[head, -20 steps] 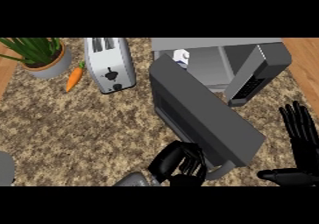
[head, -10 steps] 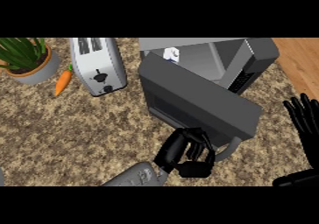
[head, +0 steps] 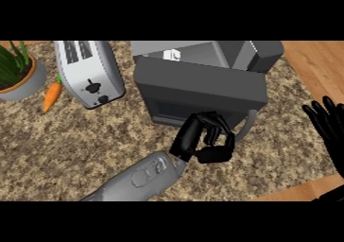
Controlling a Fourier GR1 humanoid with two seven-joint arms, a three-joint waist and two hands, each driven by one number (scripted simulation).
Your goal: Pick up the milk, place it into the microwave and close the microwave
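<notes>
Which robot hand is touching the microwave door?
The left hand, the one with fingers curled against the microwave door. The right hand rests open by the view's right edge, touching nothing.

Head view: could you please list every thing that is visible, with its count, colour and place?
microwave: one, dark grey, top centre, door nearly shut
milk: one, white, barely visible inside the microwave
toaster: one, silver, left of the microwave
carrot: one, orange, left of the toaster
potted plant: one, green in a grey pot, far left
counter: one, speckled brown
left robot hand: one, black, curled, against the microwave door
right robot hand: one, black, open, resting at the right edge
</notes>
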